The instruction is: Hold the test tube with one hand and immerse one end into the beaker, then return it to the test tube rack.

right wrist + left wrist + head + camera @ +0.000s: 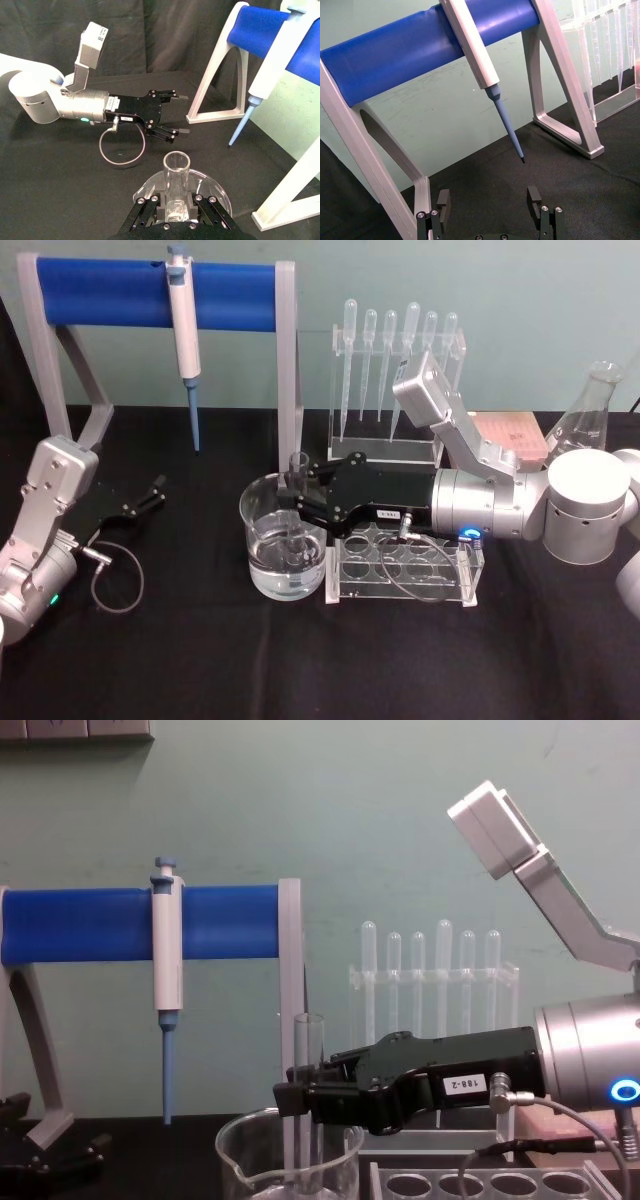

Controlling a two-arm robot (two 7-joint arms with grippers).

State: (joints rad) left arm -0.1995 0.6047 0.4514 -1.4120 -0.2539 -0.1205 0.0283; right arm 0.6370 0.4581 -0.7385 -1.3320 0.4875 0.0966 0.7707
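right gripper (294, 492) holds test tube (298, 462) upright in part-filled beaker (249, 532).

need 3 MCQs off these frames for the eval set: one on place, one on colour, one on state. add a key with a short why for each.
1. Where is the lower end of the tube?
A. in the beaker
B. in the rack
C. in mid-air, over nothing

2. What colour is the bar that the pipettor hangs on?
A. red
B. blue
C. yellow

3. How is the left gripper?
A. shut on the tube
B. shut on the pipettor
C. open, empty

Key:
1 A: the right gripper holds the tube upright inside the beaker, beside the rack.
2 B: the bar is blue in the head and chest views.
3 C: its fingers stand apart with nothing between them.
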